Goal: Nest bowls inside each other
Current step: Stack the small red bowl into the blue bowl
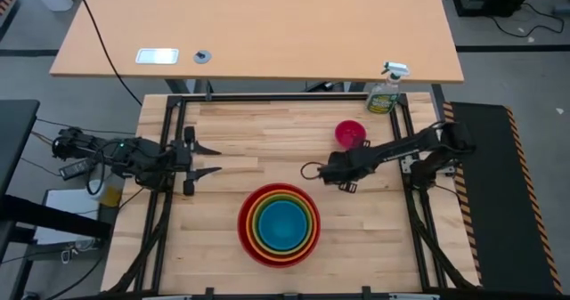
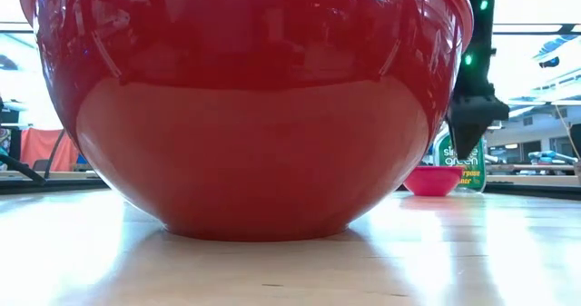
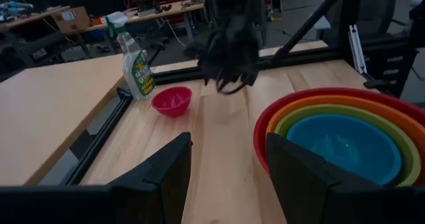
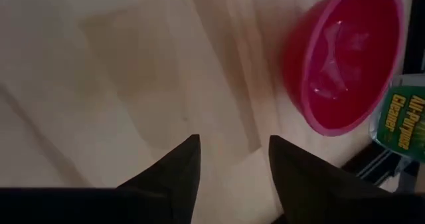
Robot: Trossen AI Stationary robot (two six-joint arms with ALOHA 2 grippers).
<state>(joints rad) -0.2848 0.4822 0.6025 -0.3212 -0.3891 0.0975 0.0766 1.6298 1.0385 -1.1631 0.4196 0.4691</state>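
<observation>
Showing a butcher-block table (image 1: 232,135) w/ two arms, largest item first. Red bowl (image 1: 245,238) sits upright at front-centre of table, filling most of low view; nested inside it, in order, are orange bowl (image 1: 252,216), lime green bowl (image 1: 259,207) and blue bowl (image 1: 281,224), rims concentric, blue innermost. Green spray bottle (image 1: 385,93) stands upright at back-right edge of table, just beside the frame rail. Magenta-pink bowl (image 1: 350,133), smallest, sits alone and upright on the bare wood, near the bottle but apart from it, well apart from the stack and to its back-right.

Right gripper (image 1: 307,170) is above the table between pink bowl and stack, reaching in from the right side; fingers (image 4: 174,165) stand apart w/ nothing between them, bare wood under them, pink bowl off to one side in wrist view.

Left gripper (image 1: 211,158) waits at left side of table, pointing toward centre, jaws wide and empty, apart from red bowl's rim.
</observation>
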